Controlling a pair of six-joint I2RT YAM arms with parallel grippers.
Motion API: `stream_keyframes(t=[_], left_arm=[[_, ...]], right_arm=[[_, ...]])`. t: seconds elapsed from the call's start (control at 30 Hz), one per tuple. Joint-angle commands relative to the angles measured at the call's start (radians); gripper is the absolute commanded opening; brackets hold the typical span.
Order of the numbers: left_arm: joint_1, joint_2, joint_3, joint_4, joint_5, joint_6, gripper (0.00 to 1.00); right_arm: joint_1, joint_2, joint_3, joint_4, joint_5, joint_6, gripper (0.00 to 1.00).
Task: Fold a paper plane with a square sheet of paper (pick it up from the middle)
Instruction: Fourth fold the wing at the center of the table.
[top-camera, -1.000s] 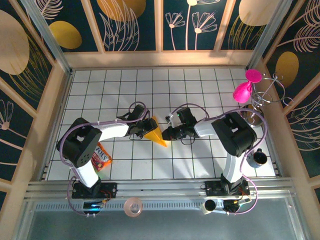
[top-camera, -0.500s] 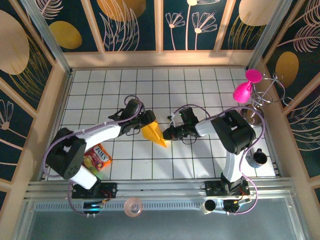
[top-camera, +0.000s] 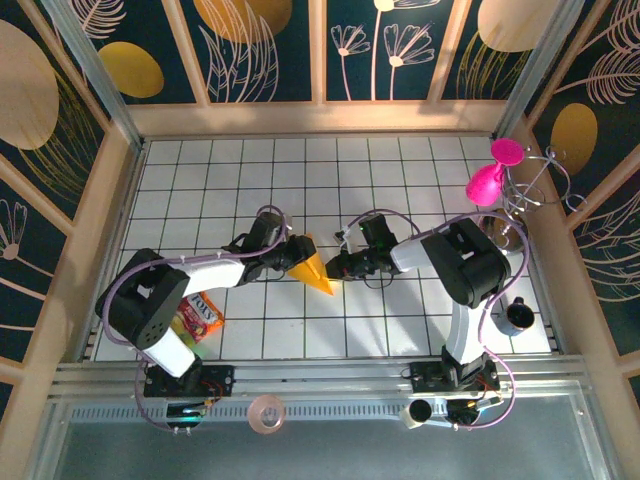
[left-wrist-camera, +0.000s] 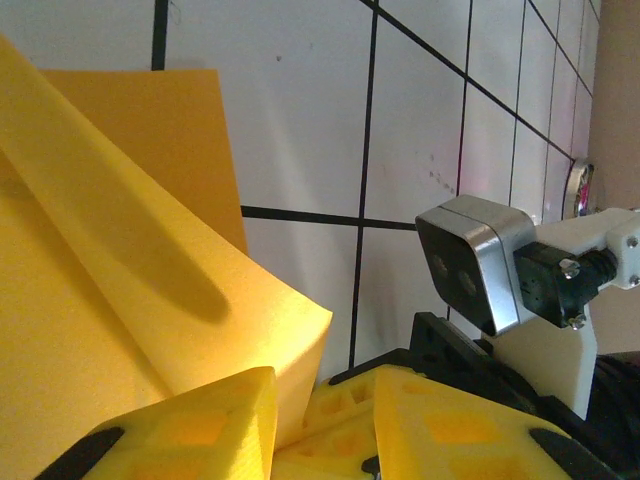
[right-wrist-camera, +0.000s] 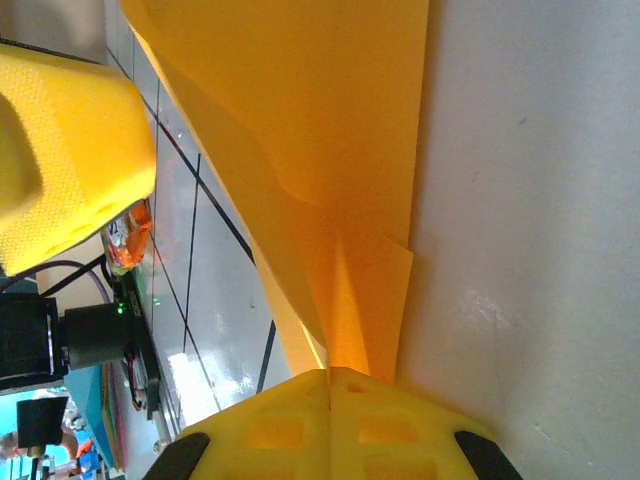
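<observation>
The right tool (right-wrist-camera: 328, 378) clamps the paper plane (right-wrist-camera: 300, 150), its pinched edge hidden. The left tool (left-wrist-camera: 325, 410) stands narrowly apart around a flap, seemingly not pinching.

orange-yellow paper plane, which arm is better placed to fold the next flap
Left, probably. The right gripper is shut on the orange-yellow paper plane near its narrow end, anchoring it. The left gripper sits at the wide end with its jaws apart, free to work the raised flap.
</observation>
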Motion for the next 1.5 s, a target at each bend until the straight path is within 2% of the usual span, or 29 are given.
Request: stream_keyframes(t=[0.0, 0.43, 0.6, 0.77, 1.2, 1.47], left_arm=[[0.002, 0.023, 0.009, 0.05, 0.031, -0.009, 0.3], [0.002, 0.11, 0.068, -0.033, -0.024, -0.008, 0.27], [0.002, 0.134, 0.086, -0.084, -0.05, -0.011, 0.26], [0.002, 0.144, 0.099, -0.101, -0.058, -0.01, 0.26], [0.001, 0.154, 0.121, -0.108, -0.046, 0.001, 0.26], [0.002, 0.155, 0.123, -0.108, -0.043, 0.003, 0.26]], right_arm=[[0.002, 0.033, -0.003, -0.053, -0.007, 0.007, 0.0], [0.002, 0.019, 0.008, -0.082, -0.001, -0.007, 0.01], [0.001, -0.041, -0.014, -0.061, -0.009, 0.002, 0.18], [0.001, -0.098, -0.029, -0.075, 0.001, -0.019, 0.25], [0.005, -0.098, -0.014, -0.205, 0.117, -0.102, 0.23], [0.015, -0.066, -0.002, -0.226, 0.155, -0.109, 0.17]])
